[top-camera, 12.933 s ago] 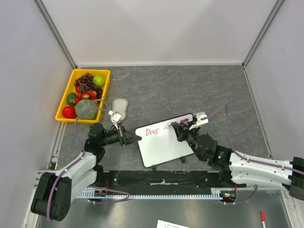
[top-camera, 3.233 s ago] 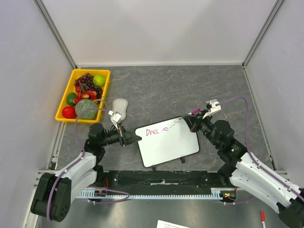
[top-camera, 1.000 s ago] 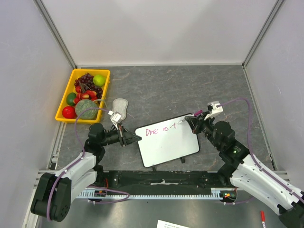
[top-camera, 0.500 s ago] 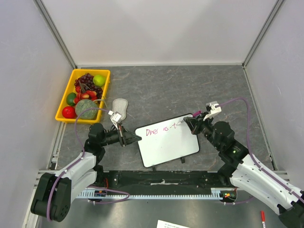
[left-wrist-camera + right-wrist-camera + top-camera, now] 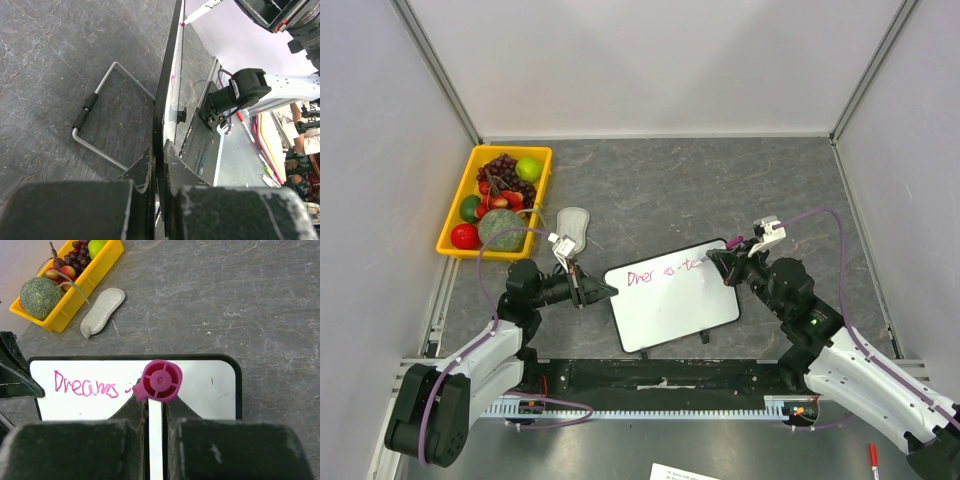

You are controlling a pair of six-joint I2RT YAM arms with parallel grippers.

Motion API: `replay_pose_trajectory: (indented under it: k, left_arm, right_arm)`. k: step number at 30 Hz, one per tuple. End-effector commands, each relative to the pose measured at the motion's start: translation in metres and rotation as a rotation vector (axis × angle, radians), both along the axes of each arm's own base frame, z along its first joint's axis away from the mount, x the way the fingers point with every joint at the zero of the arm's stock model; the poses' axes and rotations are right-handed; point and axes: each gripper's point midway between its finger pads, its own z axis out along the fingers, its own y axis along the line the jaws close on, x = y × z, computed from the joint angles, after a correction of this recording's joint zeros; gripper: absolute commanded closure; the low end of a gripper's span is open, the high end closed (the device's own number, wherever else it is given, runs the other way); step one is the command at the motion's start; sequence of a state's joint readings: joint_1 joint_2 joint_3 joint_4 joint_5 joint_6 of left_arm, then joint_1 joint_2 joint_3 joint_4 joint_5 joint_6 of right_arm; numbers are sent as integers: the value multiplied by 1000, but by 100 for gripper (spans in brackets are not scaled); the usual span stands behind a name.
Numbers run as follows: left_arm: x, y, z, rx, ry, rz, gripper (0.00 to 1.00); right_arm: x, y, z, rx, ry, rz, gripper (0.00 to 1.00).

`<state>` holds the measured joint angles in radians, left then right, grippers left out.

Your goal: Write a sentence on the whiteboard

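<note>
Fingers of left gripper [image 5: 158, 150] pinch whiteboard [image 5: 670, 305] at its left edge; right gripper [image 5: 156, 409] clamped on pink marker [image 5: 161, 380] over board's upper right; sentence [image 5: 85, 385] so far "Dreams" plus strokes along top; board mid-table between arms

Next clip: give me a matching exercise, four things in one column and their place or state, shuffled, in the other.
Things:
1. left gripper
2. right gripper
3. eraser
4. melon

Place or state:
A. in the yellow bin
B. shut on the marker
C. shut on the whiteboard edge
D. lying beside the bin

Pairs: 1-C, 2-B, 3-D, 4-A
</note>
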<state>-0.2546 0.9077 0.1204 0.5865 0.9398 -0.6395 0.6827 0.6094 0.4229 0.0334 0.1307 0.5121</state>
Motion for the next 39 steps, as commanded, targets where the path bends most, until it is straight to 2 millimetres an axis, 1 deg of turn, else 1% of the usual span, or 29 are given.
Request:
replay_pose_trajectory:
  k: [1, 8, 15, 19, 28, 39]
  left_arm:
    - [4, 1, 2, 21, -92, -3, 98]
    - [4, 1, 2, 20, -94, -4, 98]
    - [4, 1, 2, 20, -92, -1, 98]
    - [4, 1, 2, 21, -94, -1, 98]
    - [4, 1, 2, 21, -95, -1, 98]
    - [4, 1, 2, 20, -91, -1, 98]
  right_arm:
    - [5, -10, -2, -38, -11, -50, 100]
    - [12, -12, 13, -23, -34, -84, 100]
    - [17, -10, 22, -7, -41, -95, 100]
    - [18, -10, 23, -4, -43, -101, 100]
    - [14, -12, 13, -9, -27, -97, 100]
    - [7, -11, -8, -44, 10, -62, 100]
